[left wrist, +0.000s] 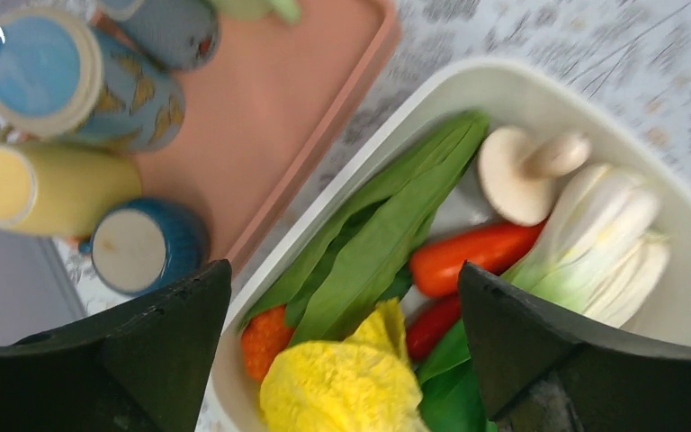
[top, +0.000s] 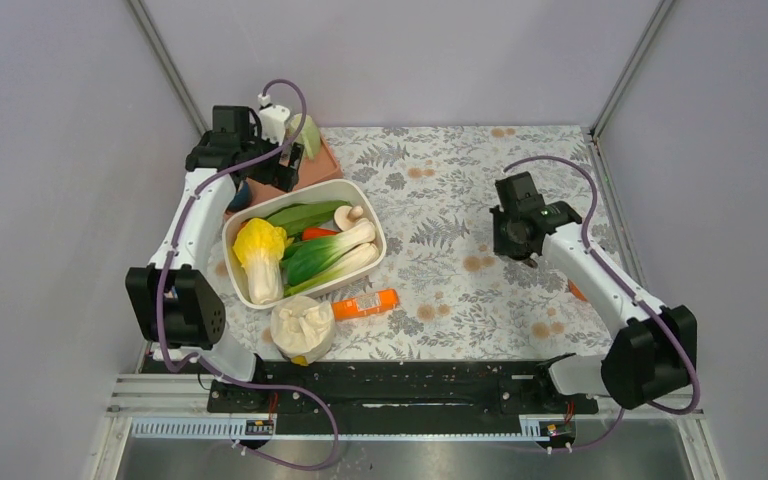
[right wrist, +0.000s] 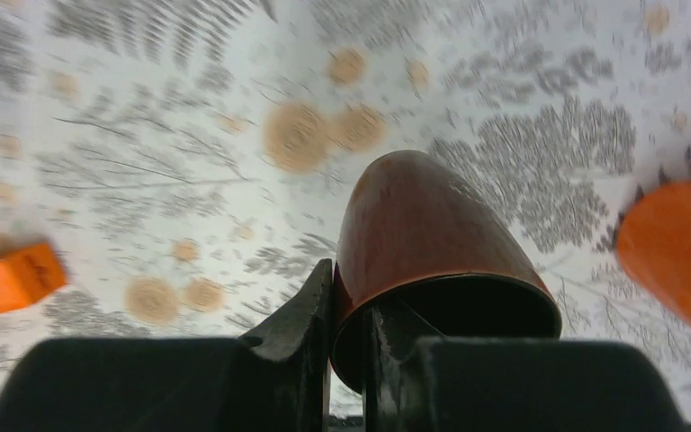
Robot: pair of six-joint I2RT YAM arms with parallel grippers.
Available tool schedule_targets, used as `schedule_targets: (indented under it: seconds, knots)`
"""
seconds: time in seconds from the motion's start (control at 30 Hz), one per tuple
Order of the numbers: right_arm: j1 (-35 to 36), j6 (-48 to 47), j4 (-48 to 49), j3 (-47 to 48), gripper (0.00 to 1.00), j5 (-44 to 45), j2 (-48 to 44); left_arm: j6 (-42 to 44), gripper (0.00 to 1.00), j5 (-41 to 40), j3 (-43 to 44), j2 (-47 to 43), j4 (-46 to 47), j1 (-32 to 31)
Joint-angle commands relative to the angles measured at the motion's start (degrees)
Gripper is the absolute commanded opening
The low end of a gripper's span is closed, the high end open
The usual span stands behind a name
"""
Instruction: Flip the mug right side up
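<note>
Mug (right wrist: 423,225), brown and glossy, is held right of centre above the fern-print counter (right wrist: 144,162), mouth toward the wrist camera; right hand (right wrist: 349,315) pinches its rim, one finger inside; left hand (left wrist: 344,297) hangs spread above the white bin (left wrist: 594,99) of vegetables.

Things counted around the white tub (left wrist: 522,76)
Behind the tub: one pink tray (left wrist: 261,117), five cups: big blue cup (left wrist: 81,85), small blue cup (left wrist: 144,247), yellow cup (left wrist: 45,184), grey cup (left wrist: 166,31), light green cup. Inside: one mushroom (left wrist: 517,175). In front: one orange packet (top: 365,304), one white bag (top: 302,328). Right of it: one brown mug (right wrist: 414,225).
</note>
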Motion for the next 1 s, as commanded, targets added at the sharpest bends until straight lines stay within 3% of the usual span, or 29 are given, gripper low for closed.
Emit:
schedule_targets:
  seconds: [0.0, 0.17, 0.43, 0.7, 0.97]
  knots:
    - [-6.65, -4.74, -4.64, -3.03, 0.00, -5.96, 3.22, 7.02, 0.99, -7.24, -3.62, -2.76, -0.52, 1.65]
    - [-14.26, -6.88, -2.07, -4.62, 0.00, -7.34, 8.00, 8.58, 0.99, -8.53, -8.57, -3.16, 1.03, 3.67]
    - [-20.59, -7.90, -0.26, -5.29, 0.00, -11.10, 13.49, 9.31, 0.99, -9.15, -8.30, -0.39, 1.16, 8.67]
    - [-22.05, -8.54, -0.22, -5.31, 0.43, -9.81, 14.49, 6.47, 0.99, -11.31, -5.24, 6.11, 3.39, 10.89]
    - [-21.96, -8.78, -1.24, -5.08, 0.89, -10.30, 9.02, 0.27, 0.99, -12.40, 6.55, 17.53, 3.48, 14.65]
